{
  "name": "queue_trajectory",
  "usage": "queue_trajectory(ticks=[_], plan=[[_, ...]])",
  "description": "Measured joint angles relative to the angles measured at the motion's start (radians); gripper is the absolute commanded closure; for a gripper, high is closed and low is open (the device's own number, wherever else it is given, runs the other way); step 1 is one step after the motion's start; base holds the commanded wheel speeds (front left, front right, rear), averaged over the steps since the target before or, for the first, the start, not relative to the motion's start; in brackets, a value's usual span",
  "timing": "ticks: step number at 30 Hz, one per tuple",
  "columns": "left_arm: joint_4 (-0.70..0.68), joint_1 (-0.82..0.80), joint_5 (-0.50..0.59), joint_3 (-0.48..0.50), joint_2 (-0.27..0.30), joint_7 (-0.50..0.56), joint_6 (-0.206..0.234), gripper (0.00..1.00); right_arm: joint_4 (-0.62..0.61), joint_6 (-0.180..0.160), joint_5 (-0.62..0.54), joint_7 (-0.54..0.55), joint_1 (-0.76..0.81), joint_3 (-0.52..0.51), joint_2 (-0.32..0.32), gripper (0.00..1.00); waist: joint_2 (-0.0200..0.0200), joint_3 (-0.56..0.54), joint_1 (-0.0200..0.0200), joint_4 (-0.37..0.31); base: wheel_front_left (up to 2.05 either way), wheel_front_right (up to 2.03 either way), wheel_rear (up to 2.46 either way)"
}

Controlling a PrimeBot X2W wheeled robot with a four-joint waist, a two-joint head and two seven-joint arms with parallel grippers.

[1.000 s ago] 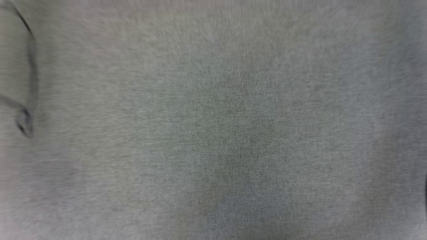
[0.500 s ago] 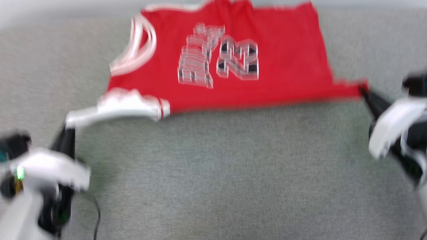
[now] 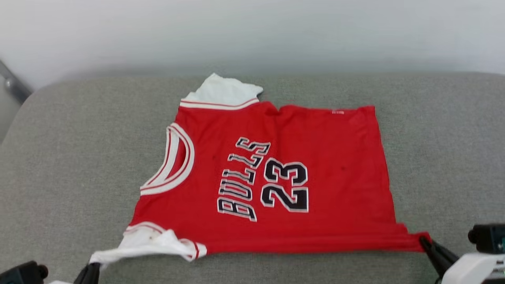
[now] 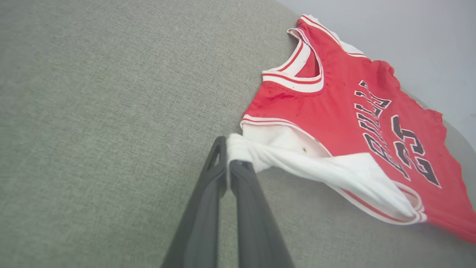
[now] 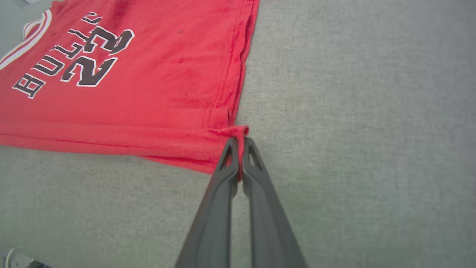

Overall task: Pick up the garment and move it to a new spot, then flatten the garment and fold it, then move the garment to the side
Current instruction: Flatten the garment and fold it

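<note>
The garment [image 3: 323, 173], a red jersey with white sleeves, black "BULLS" lettering and the number 23, lies spread on the grey cushioned surface [image 3: 79, 165]. Its collar points to the left of the head view. My left gripper [image 4: 227, 150] is shut on the tip of the near white sleeve [image 4: 334, 171], which is pulled out into a twisted strip. At the lower left of the head view that same left gripper [image 3: 91, 269] meets the sleeve. My right gripper [image 5: 241, 143] is shut on the garment's [image 5: 148, 74] near hem corner, seen at the lower right as the right gripper [image 3: 425, 241].
A pale wall [image 3: 252, 31] rises behind the grey surface's far edge. A metal bar [image 3: 14, 85] shows at the far left. Bare grey fabric lies to the left, right and in front of the garment.
The head camera has swung up from blurred bare grey fabric, so the whole garment and the wall are in view. Both grippers stay shut on the sleeve and hem corner.
</note>
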Motion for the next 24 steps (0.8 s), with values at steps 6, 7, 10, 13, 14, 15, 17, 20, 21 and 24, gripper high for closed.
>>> queue_trajectory(ticks=[6,7,10,13,14,15,17,20,21,24], plan=[[-0.085,0.054,-0.022,0.015,0.037,0.049,0.033,1.0,-0.157,-0.001,-0.044,0.076,0.105,-0.06,0.063,1.0,0.0,-0.012,0.0001,-0.001,0.0,0.0,0.0],[-0.091,0.042,-0.017,0.012,0.043,0.057,0.034,1.0,-0.165,-0.001,-0.049,0.086,0.105,-0.06,0.065,1.0,0.0,-0.012,0.0001,-0.001,0.0,0.0,0.0],[-0.093,-0.034,0.003,-0.008,0.051,0.079,0.03,1.0,-0.165,-0.001,-0.052,0.099,0.072,-0.051,0.069,1.0,0.0,-0.009,0.0001,-0.001,0.0,0.0,0.0],[-0.066,-0.137,0.017,-0.033,0.048,0.095,0.02,1.0,-0.13,-0.001,-0.053,0.103,-0.017,-0.037,0.063,1.0,0.0,0.008,0.0002,-0.006,0.0,0.0,0.0],[-0.049,-0.169,0.02,-0.042,0.039,0.102,0.012,1.0,-0.113,-0.001,-0.053,0.098,-0.048,-0.031,0.062,1.0,0.0,0.017,0.0003,-0.007,0.0,0.0,0.0],[-0.033,-0.2,0.021,-0.056,0.03,0.111,0.004,1.0,-0.092,-0.001,-0.049,0.097,-0.077,-0.026,0.059,1.0,0.0,0.026,0.0004,-0.008,0.0,0.0,0.0],[0.007,-0.267,0.03,-0.072,0.022,0.118,-0.014,1.0,-0.051,-0.001,-0.046,0.089,-0.14,-0.006,0.046,1.0,0.0,0.05,0.0004,-0.011,0.0,0.0,0.0],[0.068,-0.366,0.043,-0.086,0.009,0.118,-0.04,1.0,0.016,-0.001,-0.042,0.077,-0.241,0.042,0.025,1.0,0.0,0.093,0.0005,-0.016,0.0,0.0,0.0],[0.092,-0.391,0.047,-0.091,0.003,0.118,-0.05,1.0,0.041,-0.001,-0.041,0.069,-0.27,0.06,0.018,1.0,0.0,0.108,0.0005,-0.018,0.0,0.0,0.0],[0.152,-0.451,0.052,-0.102,-0.014,0.108,-0.077,1.0,0.113,-0.001,-0.03,0.052,-0.341,0.087,0.005,1.0,0.0,0.15,0.0005,-0.024,0.0,0.0,0.0]])
